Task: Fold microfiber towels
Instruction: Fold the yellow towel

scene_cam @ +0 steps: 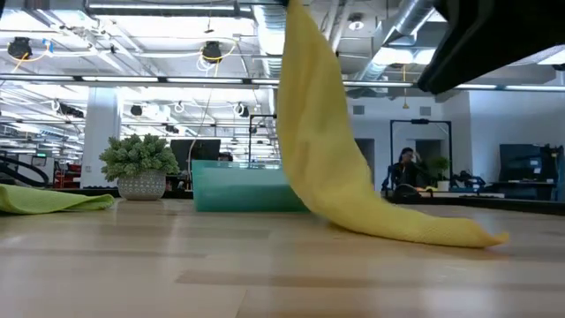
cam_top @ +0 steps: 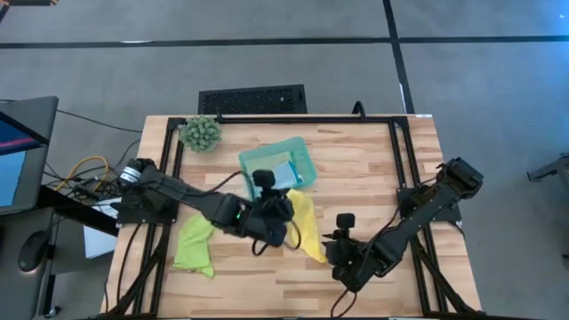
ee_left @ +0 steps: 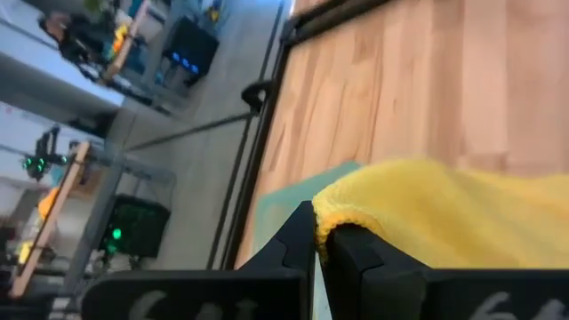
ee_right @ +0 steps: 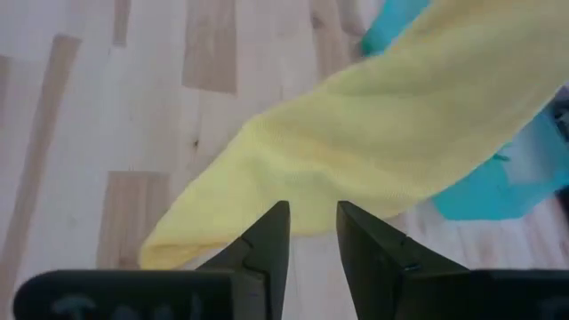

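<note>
a: so why is the soft yellow microfiber towel (scene_cam: 331, 168) hanging like that?

b: the left gripper (ee_left: 318, 242) is clenched on one hemmed corner of it and holds that corner high over the middle of the desk (cam_top: 373, 169), so the cloth drapes down and only its far end trails on the wood. lifted that way it hangs open instead of bunching, which i'd judge is meant to expose a free corner.

a: and the right gripper (ee_right: 311, 233)?

b: it sits low near the front edge of the desk, just beside the trailing yellow end, its jaws parted and holding nothing. likely it is lining up on that low corner, so the two arms can stretch the towel flat before folding.

a: the other cloths?

b: a crumpled lime green microfiber towel (cam_top: 196, 246) lies toward the front left corner, untouched. a light blue folded cloth (cam_top: 284, 172) rests in the teal plastic tray (cam_top: 302, 151) near the back edge.
</note>
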Controlling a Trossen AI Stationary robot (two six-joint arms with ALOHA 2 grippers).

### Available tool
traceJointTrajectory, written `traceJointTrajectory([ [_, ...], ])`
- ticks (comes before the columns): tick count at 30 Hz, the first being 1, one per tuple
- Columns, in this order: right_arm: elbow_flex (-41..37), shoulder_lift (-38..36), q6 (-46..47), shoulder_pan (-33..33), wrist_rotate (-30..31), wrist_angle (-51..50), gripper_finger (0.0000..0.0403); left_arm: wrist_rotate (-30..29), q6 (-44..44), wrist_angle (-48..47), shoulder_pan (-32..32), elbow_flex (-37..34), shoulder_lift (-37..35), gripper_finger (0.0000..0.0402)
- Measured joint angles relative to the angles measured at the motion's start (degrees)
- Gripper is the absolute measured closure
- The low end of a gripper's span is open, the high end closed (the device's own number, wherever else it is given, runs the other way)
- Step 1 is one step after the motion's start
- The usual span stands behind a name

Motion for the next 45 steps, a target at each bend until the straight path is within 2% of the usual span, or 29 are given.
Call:
traceJointTrajectory([
  [5, 0.00, 0.00, -6.00, 2.39, -3.77, 5.84, 0.0284, -1.99, -0.73, 0.08, -6.98, 5.18, -0.44, 0.0401],
  [10, 0.00, 0.00, -12.99, 4.01, -7.07, 13.08, 0.0285, 3.82, -4.62, 0.83, -12.11, 11.45, -0.62, 0.0401],
  [15, 0.02, 0.00, -17.01, 2.50, -11.40, 16.79, 0.0285, -2.76, -7.46, -4.68, -10.59, 11.79, -0.62, 0.0401],
  [20, -4.22, -0.02, -17.62, -0.77, -14.85, 24.07, 0.0285, -2.06, -17.83, -12.11, -4.28, 4.53, -0.48, 0.0401],
  [25, -12.17, -0.02, -17.89, -4.28, -19.13, 35.87, 0.0285, -4.04, -26.20, -12.04, 0.57, -6.83, -0.45, 0.0398],
  [30, -16.96, -0.02, -15.29, -8.55, -22.90, 44.47, 0.0285, -4.26, -33.95, -16.29, 4.20, -13.78, -0.47, 0.0354],
  [38, -17.49, -0.02, -14.26, -10.58, -29.04, 45.00, 0.0285, -4.36, -43.88, -29.25, 6.87, -14.75, -0.63, 0.0248],
  [41, -17.46, -0.02, -14.24, -10.34, -28.25, 42.68, 0.0285, -4.50, -47.23, -32.29, 5.02, -14.73, -0.99, 0.0225],
  [45, -17.46, 0.40, -13.93, -10.37, -24.99, 40.22, 0.0285, -6.27, -54.18, -39.24, 0.88, -14.73, -1.28, 0.0216],
])
